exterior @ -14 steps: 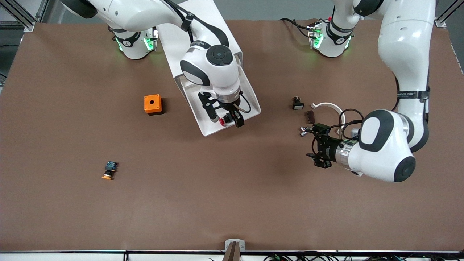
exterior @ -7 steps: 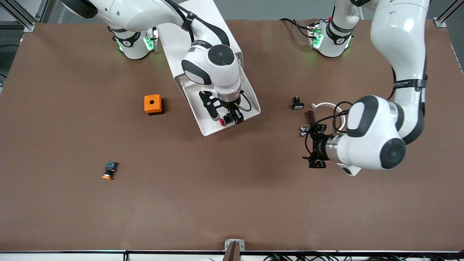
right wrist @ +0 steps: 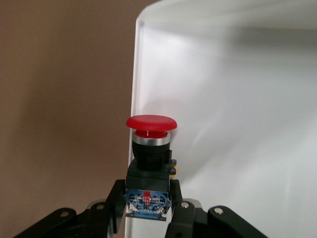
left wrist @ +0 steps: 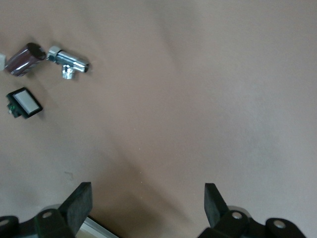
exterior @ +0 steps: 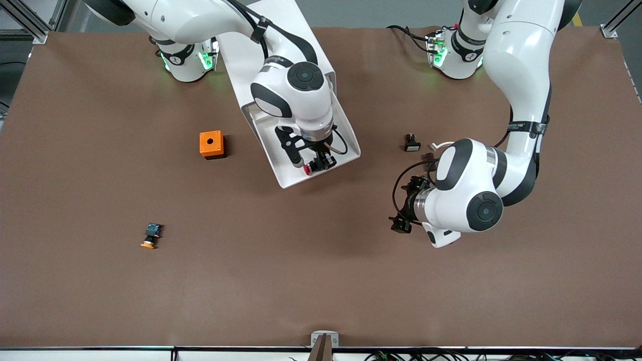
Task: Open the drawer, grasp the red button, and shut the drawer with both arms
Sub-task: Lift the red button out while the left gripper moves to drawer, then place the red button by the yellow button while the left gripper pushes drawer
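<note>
The white drawer (exterior: 346, 136) stands pulled open near the middle of the table, its pale floor (right wrist: 237, 99) bare around the button. The button (exterior: 307, 169) has a round red cap and a dark blocky body (right wrist: 150, 148) and sits at the drawer's front corner. My right gripper (exterior: 318, 164) is shut on the button's body, a finger on each side of it (right wrist: 147, 197). My left gripper (exterior: 406, 205) hangs open over bare brown table toward the left arm's end, nothing between its fingers (left wrist: 147, 201).
An orange box with a hole (exterior: 211, 144) lies beside the drawer toward the right arm's end. An orange-capped switch (exterior: 151, 236) lies nearer the front camera. Close to my left arm lie a white-faced switch (left wrist: 24, 103), a chrome fitting (left wrist: 68, 61) and a dark piece (left wrist: 22, 58).
My right gripper's fingers have closed onto the button's body. My left arm has swung over the table toward the drawer, its gripper still open.
</note>
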You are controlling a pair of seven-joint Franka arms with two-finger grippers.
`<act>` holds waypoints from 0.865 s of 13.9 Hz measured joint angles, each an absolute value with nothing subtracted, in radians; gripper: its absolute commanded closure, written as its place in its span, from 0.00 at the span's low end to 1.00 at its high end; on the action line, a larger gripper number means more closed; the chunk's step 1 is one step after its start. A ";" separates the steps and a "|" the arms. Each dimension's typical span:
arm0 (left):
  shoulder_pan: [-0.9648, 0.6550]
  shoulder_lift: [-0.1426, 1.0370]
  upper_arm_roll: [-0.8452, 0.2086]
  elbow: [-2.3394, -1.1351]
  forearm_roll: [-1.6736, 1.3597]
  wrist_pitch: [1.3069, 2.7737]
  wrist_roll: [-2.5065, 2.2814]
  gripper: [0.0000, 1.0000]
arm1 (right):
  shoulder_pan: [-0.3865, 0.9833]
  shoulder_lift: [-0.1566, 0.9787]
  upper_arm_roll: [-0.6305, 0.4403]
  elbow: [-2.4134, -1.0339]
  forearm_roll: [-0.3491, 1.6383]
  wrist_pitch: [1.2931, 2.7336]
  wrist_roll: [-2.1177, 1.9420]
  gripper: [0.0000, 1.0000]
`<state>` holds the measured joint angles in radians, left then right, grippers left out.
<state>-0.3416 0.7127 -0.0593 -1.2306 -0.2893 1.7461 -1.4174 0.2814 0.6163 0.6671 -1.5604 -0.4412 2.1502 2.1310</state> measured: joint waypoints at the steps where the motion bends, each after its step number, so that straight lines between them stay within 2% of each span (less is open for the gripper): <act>1: -0.349 0.713 -0.060 -1.232 -0.285 1.754 -1.349 0.01 | 0.244 0.616 0.701 -1.553 -0.442 2.127 2.101 0.91; 4: -0.381 0.718 -0.060 -1.236 -0.283 1.800 -1.125 0.01 | 0.098 0.607 0.805 -1.509 -0.444 2.023 1.902 0.92; 6: -0.419 0.725 -0.060 -1.239 -0.275 1.820 -1.045 0.01 | 0.033 0.604 0.822 -1.472 -0.444 1.995 1.730 0.92; 9: -0.502 0.758 -0.061 -1.242 -0.236 1.891 -0.998 0.00 | -0.020 0.605 0.794 -1.433 -0.444 1.969 1.455 0.92; 12: -0.580 0.783 -0.061 -1.243 -0.133 1.908 -0.965 0.00 | -0.030 0.609 0.703 -1.430 -0.435 1.969 1.205 0.92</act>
<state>-0.5798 0.7825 -0.0608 -1.2432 -0.1328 1.9080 -0.9650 -0.0299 0.6089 0.7034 -1.4296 -0.4347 1.9688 1.2054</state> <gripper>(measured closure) 0.000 0.595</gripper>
